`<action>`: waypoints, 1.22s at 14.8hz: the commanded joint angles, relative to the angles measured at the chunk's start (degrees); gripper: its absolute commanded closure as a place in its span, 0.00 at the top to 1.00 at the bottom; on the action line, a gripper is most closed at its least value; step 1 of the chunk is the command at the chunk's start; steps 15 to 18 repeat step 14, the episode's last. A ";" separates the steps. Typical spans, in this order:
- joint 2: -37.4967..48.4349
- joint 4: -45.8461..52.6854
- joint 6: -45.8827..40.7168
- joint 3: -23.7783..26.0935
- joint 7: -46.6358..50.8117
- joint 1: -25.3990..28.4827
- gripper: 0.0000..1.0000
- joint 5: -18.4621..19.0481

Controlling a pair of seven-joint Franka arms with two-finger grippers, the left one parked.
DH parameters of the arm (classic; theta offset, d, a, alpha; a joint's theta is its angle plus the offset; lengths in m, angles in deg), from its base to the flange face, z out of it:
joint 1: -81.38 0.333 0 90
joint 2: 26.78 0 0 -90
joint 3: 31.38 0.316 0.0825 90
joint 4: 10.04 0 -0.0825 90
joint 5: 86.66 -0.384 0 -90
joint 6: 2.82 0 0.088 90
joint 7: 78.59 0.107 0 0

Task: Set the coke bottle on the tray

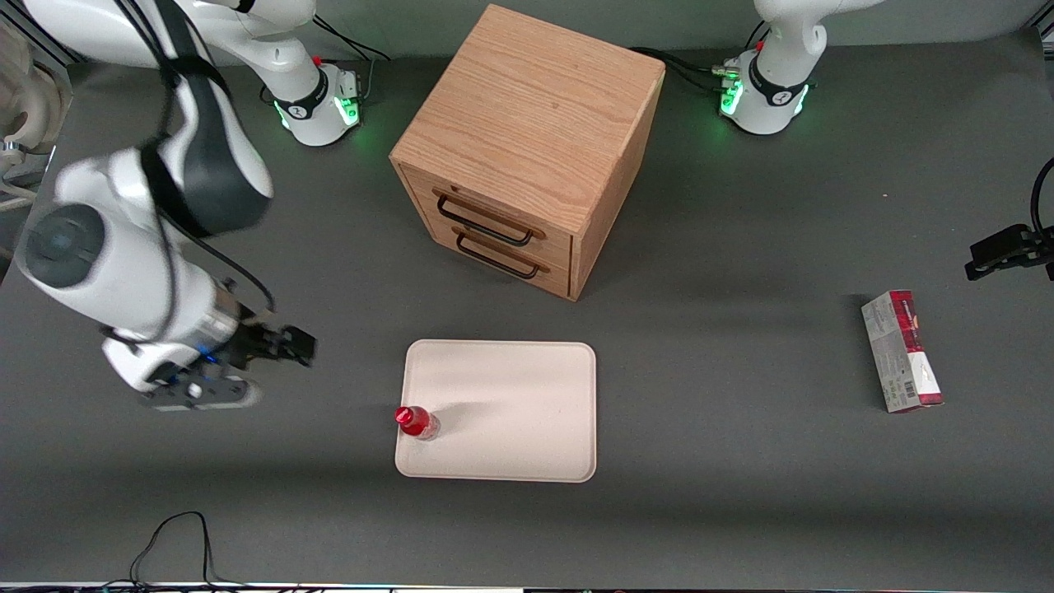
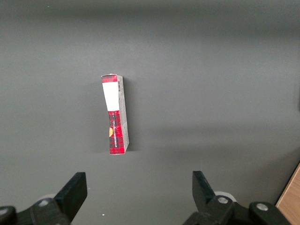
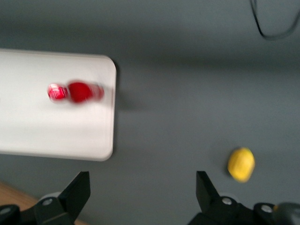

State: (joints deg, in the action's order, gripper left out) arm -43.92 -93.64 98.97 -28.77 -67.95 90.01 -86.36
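- My gripper [image 3: 140, 192] hovers over bare grey table, fingers spread wide, holding nothing.
- The glossy red coke bottle [image 1: 416, 422] stands upright on the smooth cream tray [image 1: 510, 395], near its rounded rim.

Hand [image 1: 284, 346] spread, bare table between it and tray [image 1: 510, 387]; cabinet [image 1: 527, 148] farther back

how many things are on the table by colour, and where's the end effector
Red: 2, small red coke bottle standing on the tray; red-and-grey rectangular carton
Cream-white: 1, flat rectangular tray
Wood: 1, two-drawer cabinet
Yellow: 1, round object
Total: 5
End effector open, beside the tray.
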 commanded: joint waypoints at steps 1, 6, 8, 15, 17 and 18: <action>15.52 -15.07 -0.80 -6.02 -4.75 0.33 1.00 -4.60; 26.18 -23.45 -1.41 -8.94 -3.79 0.86 1.00 -3.81; 26.28 -23.11 -2.55 -9.29 -3.09 0.86 1.00 -3.12; 26.28 -22.23 -4.05 -8.85 -1.76 0.86 1.00 -0.48; 26.28 -22.23 -4.05 -8.85 -1.76 0.86 1.00 -0.48; 26.28 -22.23 -4.05 -8.85 -1.76 0.86 1.00 -0.48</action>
